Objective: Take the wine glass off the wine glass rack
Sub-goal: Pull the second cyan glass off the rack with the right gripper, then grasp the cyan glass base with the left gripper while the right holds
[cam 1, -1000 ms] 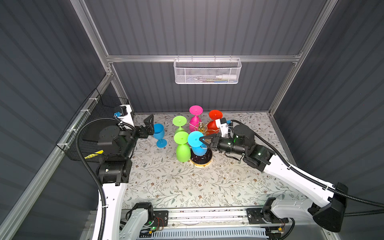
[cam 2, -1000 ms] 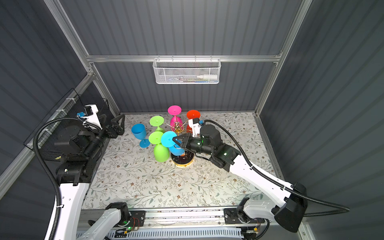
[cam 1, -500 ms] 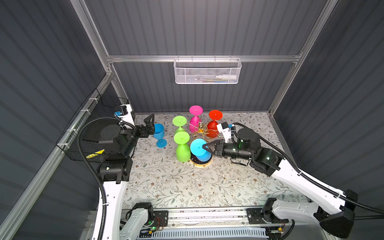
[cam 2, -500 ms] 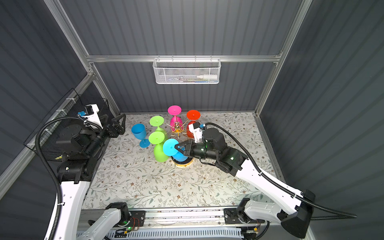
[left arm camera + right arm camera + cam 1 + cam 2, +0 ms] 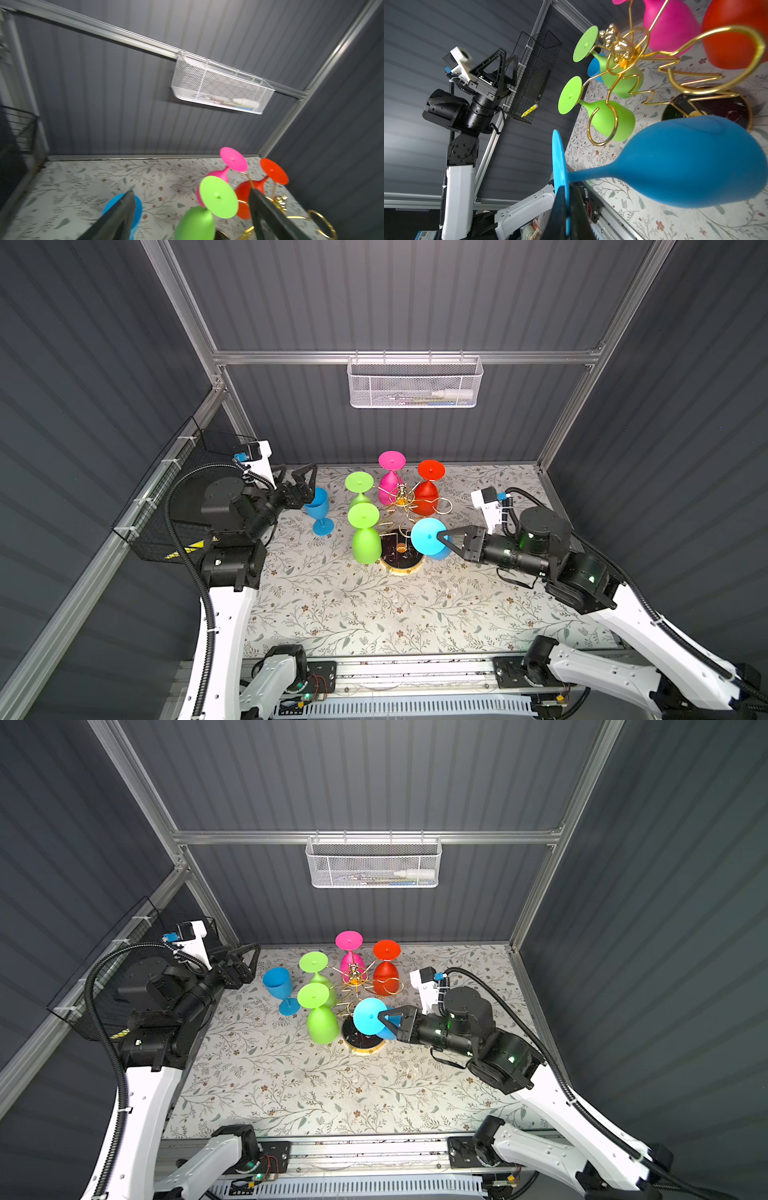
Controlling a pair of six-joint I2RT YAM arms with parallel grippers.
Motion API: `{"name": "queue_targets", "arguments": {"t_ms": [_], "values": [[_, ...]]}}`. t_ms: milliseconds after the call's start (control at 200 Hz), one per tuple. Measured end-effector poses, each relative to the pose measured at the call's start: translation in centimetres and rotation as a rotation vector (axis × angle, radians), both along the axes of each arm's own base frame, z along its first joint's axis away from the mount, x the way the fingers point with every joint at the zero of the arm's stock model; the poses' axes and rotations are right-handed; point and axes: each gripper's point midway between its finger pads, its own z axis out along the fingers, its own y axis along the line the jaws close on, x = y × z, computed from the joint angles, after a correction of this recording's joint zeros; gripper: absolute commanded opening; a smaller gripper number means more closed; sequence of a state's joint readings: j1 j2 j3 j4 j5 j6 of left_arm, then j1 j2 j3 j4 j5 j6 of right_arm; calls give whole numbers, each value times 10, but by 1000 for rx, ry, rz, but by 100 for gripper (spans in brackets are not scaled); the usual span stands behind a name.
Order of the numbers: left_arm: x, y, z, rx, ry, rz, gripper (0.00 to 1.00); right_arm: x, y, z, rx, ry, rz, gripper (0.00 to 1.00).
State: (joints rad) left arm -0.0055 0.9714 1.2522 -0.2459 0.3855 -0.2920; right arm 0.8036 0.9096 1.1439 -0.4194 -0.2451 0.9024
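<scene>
Two fingers point(image 5: 577, 218) of the right jaws pinch the rim of the round foot of the blue wine glass point(image 5: 427, 536). They hold it upside down, somewhat tilted, off the worktop point(image 5: 374, 614). The glass hangs over the right edge of the black base of the wine glass rack point(image 5: 401, 498) and is clear of the gold loops. One ring loop point(image 5: 443, 504) on the rack's right side is empty.

Four glasses hang upside down on the rack: two green glasses point(image 5: 365, 540) on its left, a pink glass point(image 5: 390, 483) at the far side and a red glass point(image 5: 427, 491) at the far right.

At far left the left jaws stand wide apart, well above the rim of a second blue glass point(image 5: 318, 508), which stands upright on the worktop.

A white mesh basket point(image 5: 413, 383) hangs on the far wall and a black wire basket point(image 5: 166, 506) on the left wall.
</scene>
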Motion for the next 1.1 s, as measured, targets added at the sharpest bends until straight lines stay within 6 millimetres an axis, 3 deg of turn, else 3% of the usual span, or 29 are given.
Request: {"name": "queue_targets", "arguments": {"t_ms": [135,445,620,730,930,1100], "values": [[-3,-29,16,-70,2,-197,76,3,-12,10,-38,-44,-35,0],[-20,-80,30,-231,71,-631,74,-2,-22,64,-65,-184,-25,0],[-52,-117,47,-225,80,-829,76,5,-12,79,-86,-229,-3,0],[-77,-140,59,-209,66,-941,73,10,-3,84,-93,-240,19,0],[-82,-156,52,-211,101,-1005,67,11,5,87,-93,-245,50,0],[-84,-170,45,-217,136,-1051,63,11,9,105,-65,-273,61,0]]}}
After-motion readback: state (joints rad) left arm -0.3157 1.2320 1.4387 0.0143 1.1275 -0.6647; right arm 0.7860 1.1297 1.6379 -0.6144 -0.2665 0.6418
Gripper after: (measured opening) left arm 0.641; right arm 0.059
